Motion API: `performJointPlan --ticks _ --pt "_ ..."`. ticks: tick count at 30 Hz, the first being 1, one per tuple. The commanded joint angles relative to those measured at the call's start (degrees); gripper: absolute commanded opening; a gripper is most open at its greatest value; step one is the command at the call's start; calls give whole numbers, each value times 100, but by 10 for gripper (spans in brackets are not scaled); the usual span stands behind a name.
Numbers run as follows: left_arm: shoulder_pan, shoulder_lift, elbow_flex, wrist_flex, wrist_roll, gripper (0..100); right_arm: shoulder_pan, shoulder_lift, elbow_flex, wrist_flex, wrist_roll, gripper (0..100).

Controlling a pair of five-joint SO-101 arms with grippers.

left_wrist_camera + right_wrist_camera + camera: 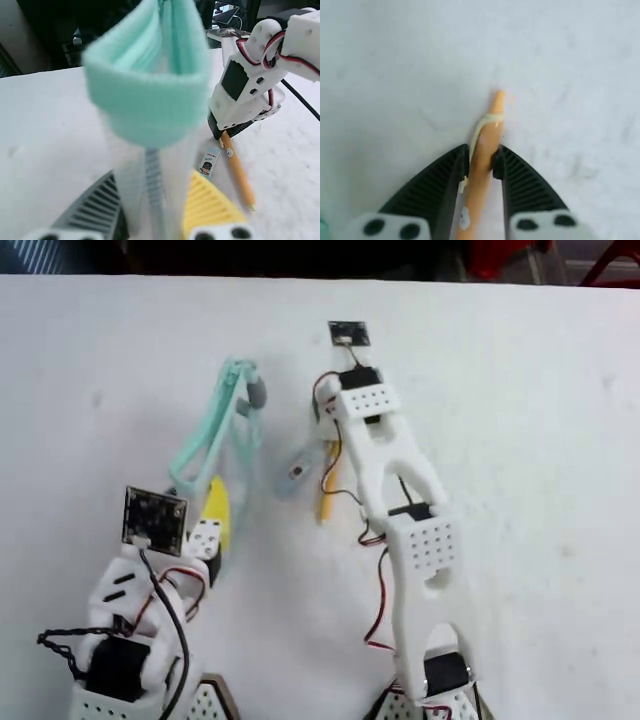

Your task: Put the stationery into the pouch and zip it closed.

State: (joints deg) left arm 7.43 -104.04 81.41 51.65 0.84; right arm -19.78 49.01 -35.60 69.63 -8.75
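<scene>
High camera overhead, looking down on table (530, 390) and both arms. Wrist cameras close behind left pincer (152, 175), right pincer (482, 148), facing forward. All three catch the pen (326, 508).

Cloth-edged clear plastic pouch (150, 95), smooth glossy pen (482, 145), matt white table (520, 390)

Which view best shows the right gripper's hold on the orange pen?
Right wrist view: the orange pen is clamped between the right gripper's fingers. Left wrist view shows its length slanting toward the table; high view, a stretch beside the arm.
</scene>
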Motion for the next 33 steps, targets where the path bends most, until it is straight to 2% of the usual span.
performJointPlan --ticks 1,4,21,33 --pt "57 -40 -158 -132 79 138 31 31 -114 -101 -35 15" --pt "57 -40 -149 0 79 166 127 110 -149 -75 -35 16" --pt "48 -40 -149 -9 79 169 136 48 -149 40 -9 16" --pt "48 -40 -132 -9 79 167 198 -646 -105 813 9 17"
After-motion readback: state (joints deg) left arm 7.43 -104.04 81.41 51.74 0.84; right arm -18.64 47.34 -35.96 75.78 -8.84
